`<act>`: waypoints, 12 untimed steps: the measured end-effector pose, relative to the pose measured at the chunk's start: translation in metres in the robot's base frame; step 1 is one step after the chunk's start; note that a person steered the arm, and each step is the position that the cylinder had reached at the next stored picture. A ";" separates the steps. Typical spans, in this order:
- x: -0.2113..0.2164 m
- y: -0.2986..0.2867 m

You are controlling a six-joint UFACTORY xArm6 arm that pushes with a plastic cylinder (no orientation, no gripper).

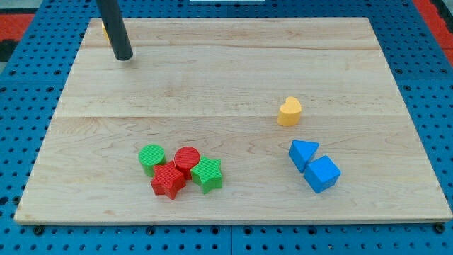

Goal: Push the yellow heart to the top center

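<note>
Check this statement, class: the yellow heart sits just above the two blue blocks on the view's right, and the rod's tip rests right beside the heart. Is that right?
One part is wrong. In the camera view the yellow heart does sit just above the two blue blocks on the view's right, but my tip is far from it, near the board's top-left corner.

No readable text, labels, brands, numbers or signs on board, blocks or rod.
</note>
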State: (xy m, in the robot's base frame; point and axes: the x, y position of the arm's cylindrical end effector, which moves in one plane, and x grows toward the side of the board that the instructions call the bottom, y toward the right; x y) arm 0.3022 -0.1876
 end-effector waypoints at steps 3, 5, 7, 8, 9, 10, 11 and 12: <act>0.092 0.081; 0.170 0.275; 0.100 0.277; 0.121 0.331; 0.149 0.355; 0.115 0.386; 0.098 0.311; 0.040 0.292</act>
State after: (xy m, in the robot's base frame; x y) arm 0.3417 0.1042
